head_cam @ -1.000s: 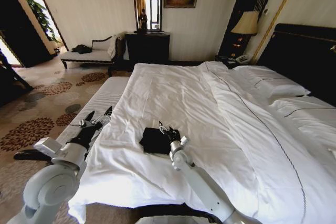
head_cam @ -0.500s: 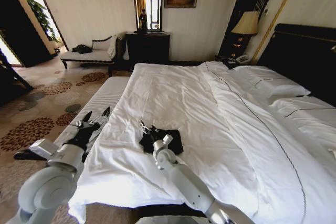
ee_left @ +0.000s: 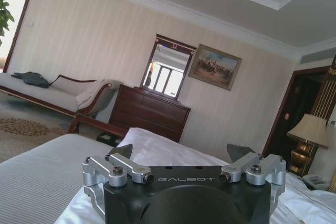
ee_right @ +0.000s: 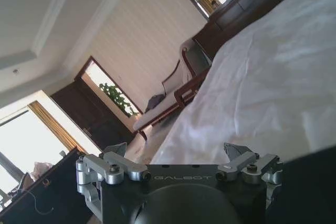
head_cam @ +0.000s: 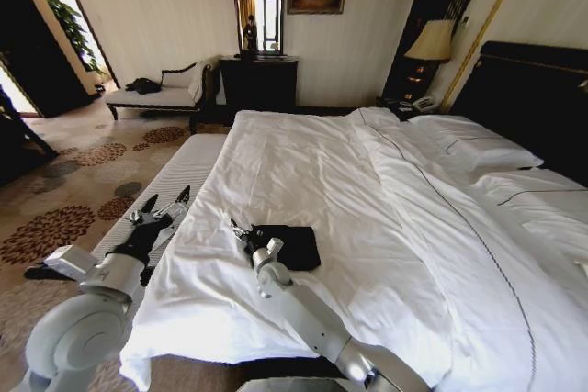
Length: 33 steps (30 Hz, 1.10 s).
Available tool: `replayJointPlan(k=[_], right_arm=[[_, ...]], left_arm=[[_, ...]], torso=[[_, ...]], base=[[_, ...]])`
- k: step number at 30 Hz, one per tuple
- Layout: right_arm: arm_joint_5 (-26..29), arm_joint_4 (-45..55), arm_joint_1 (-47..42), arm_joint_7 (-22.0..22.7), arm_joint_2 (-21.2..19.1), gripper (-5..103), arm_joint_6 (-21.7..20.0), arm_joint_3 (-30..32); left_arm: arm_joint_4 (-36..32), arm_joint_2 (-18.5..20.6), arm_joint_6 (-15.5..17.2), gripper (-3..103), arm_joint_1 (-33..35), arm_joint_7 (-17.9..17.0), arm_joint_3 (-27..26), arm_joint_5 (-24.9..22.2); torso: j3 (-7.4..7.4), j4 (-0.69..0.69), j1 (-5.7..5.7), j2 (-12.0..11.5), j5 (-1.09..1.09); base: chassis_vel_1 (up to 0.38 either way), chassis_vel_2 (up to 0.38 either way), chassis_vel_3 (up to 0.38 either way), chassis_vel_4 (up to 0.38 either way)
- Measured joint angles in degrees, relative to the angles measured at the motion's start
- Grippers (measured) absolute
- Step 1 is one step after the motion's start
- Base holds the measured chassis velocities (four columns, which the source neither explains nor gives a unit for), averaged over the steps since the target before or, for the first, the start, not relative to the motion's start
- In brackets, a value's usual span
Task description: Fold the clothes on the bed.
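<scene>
The clothes, a black T-shirt (head_cam: 289,248), lie as a compact folded rectangle on the white duvet near the foot of the bed (head_cam: 367,218). My right gripper (head_cam: 241,229) is open at the shirt's left edge, its fingers spread and holding nothing. In the right wrist view that gripper (ee_right: 176,151) points over the white duvet, and black fabric (ee_right: 315,182) shows beside it. My left gripper (head_cam: 165,201) is open too, hovering off the bed's left edge above the striped bench. The left wrist view shows its fingers (ee_left: 181,153) wide apart and empty.
A grey striped bench (head_cam: 175,181) runs along the bed's left side. Pillows (head_cam: 478,149) and a dark headboard (head_cam: 542,98) are at the right. A chaise (head_cam: 161,95), dark dresser (head_cam: 257,82) and bedside lamp (head_cam: 432,41) stand against the far wall. Patterned carpet lies on the left.
My right gripper has moved left across the shirt, from its right part to its left edge. The shirt now lies flatter and wider. The left arm has barely moved.
</scene>
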Motion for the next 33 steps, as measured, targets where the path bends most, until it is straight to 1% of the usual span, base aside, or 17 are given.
replayJointPlan(k=[3, 4, 6, 8, 9, 11, 12, 14, 15, 16, 19, 20, 22, 24, 27, 29, 33], right_arm=[[0.5, 8.1, -1.2, 0.6, -5.8, 100, 0.4, 2.8], [0.5, 8.1, -1.2, 0.6, -5.8, 100, 0.4, 2.8], [0.6, 13.9, -2.4, 2.9, -9.9, 100, -0.9, 6.0], [-1.7, 19.2, -5.5, 6.0, -15.2, 100, -2.0, 10.8], [-1.7, 19.2, -5.5, 6.0, -15.2, 100, -2.0, 10.8], [-4.6, 21.9, -8.3, 7.9, -19.2, 100, -0.2, 13.8], [-9.3, 24.3, -11.6, 9.3, -24.6, 100, 0.9, 17.7], [-14.5, 28.4, -17.1, 10.2, -29.5, 100, 1.1, 23.9], [-14.5, 28.4, -17.1, 10.2, -29.5, 100, 1.1, 23.9], [-16.0, 30.6, -20.0, 10.8, -30.7, 100, 0.9, 26.9], [-21.6, 41.4, -34.9, 13.6, -31.5, 100, -2.5, 39.5], [-21.6, 41.4, -34.9, 13.6, -31.5, 100, -2.5, 39.5], [-24.7, 48.6, -44.0, 14.2, -29.2, 100, -3.7, 46.0], [-26.6, 54.2, -52.2, 14.4, -25.9, 100, -4.0, 50.1], [-28.0, 56.9, -55.7, 14.6, -24.3, 100, -4.1, 51.7], [-32.0, 61.3, -59.9, 14.9, -22.6, 100, -5.2, 54.9], [-37.0, 65.7, -63.6, 16.7, -22.7, 100, -8.6, 56.9]], left_arm=[[1.8, 0.1, -0.7, 100, -0.4, 0.0, -0.1, 0.2], [1.8, 0.1, -0.7, 100, -0.4, 0.0, -0.1, 0.2], [3.9, 0.1, -1.0, 100, -1.2, -0.4, 0.6, 1.2], [4.9, 0.4, 0.8, 100, -2.4, -3.1, 1.9, 0.9], [4.9, 0.4, 0.8, 100, -2.4, -3.1, 1.9, 0.9], [4.9, 0.6, 1.8, 100, -3.2, -5.3, 3.2, 1.0], [5.2, 0.4, 1.7, 100, -3.4, -5.6, 4.3, 5.1], [6.9, -0.7, -1.9, 100, -3.2, -3.1, 5.8, 13.0], [6.9, -0.7, -1.9, 100, -3.2, -3.1, 5.8, 13.0], [7.5, -1.2, -3.1, 100, -3.3, -2.2, 6.8, 15.5], [8.7, -3.7, -5.3, 100, -3.7, -0.8, 12.2, 22.8], [8.7, -3.7, -5.3, 100, -3.7, -0.8, 12.2, 22.8], [8.6, -5.3, -5.2, 100, -3.3, -1.5, 15.2, 24.1], [8.5, -6.4, -4.9, 100, -2.4, -1.7, 17.2, 25.8], [7.9, -6.7, -4.5, 100, -1.7, -1.7, 18.7, 26.7], [5.7, -6.3, -3.5, 100, -0.7, -1.7, 21.4, 27.0], [2.9, -4.4, -2.7, 100, 0.9, -1.7, 23.0, 27.7]], torso=[[0.00, -0.01, 0.00, 0.0, 0.00], [0.00, -0.01, 0.00, 0.0, 0.00], [-0.01, -0.02, 0.00, 0.0, 0.01], [0.00, -0.01, 0.01, 0.0, 0.01], [0.00, -0.01, 0.01, 0.0, 0.01], [0.00, -0.02, 0.01, 0.0, 0.04], [0.00, -0.05, 0.01, 0.0, 0.02], [0.00, 0.01, 0.00, 0.0, 0.03], [0.00, 0.01, 0.00, 0.0, 0.03], [-0.01, 0.01, 0.00, 0.0, 0.05], [-0.01, -0.06, 0.00, 0.0, 0.01], [-0.01, -0.06, 0.00, 0.0, 0.01], [-0.02, -0.02, -0.01, 0.0, 0.00], [-0.02, -0.04, -0.02, 0.0, 0.02], [-0.02, -0.02, -0.02, 0.0, 0.00], [-0.02, 0.00, -0.02, 0.0, -0.02], [-0.01, 0.00, -0.01, 0.0, -0.01]], base=[[0.000, 0.000, 0.000, 0.000], [0.000, 0.000, 0.000, 0.000], [0.000, 0.000, 0.000, 0.000], [0.000, 0.000, 0.000, 0.000], [0.000, 0.000, 0.000, 0.000], [0.000, 0.000, 0.000, 0.000], [0.000, 0.000, 0.000, 0.000], [0.000, 0.000, 0.000, 0.000], [0.000, 0.000, 0.000, 0.000], [0.000, 0.000, 0.000, 0.000], [0.000, 0.000, 0.000, 0.000], [0.000, 0.000, 0.000, 0.000], [0.000, 0.000, 0.000, 0.000], [0.000, 0.000, 0.000, 0.000], [0.000, 0.000, 0.000, 0.000], [0.000, 0.000, 0.000, 0.000], [0.000, 0.000, 0.000, 0.000]])
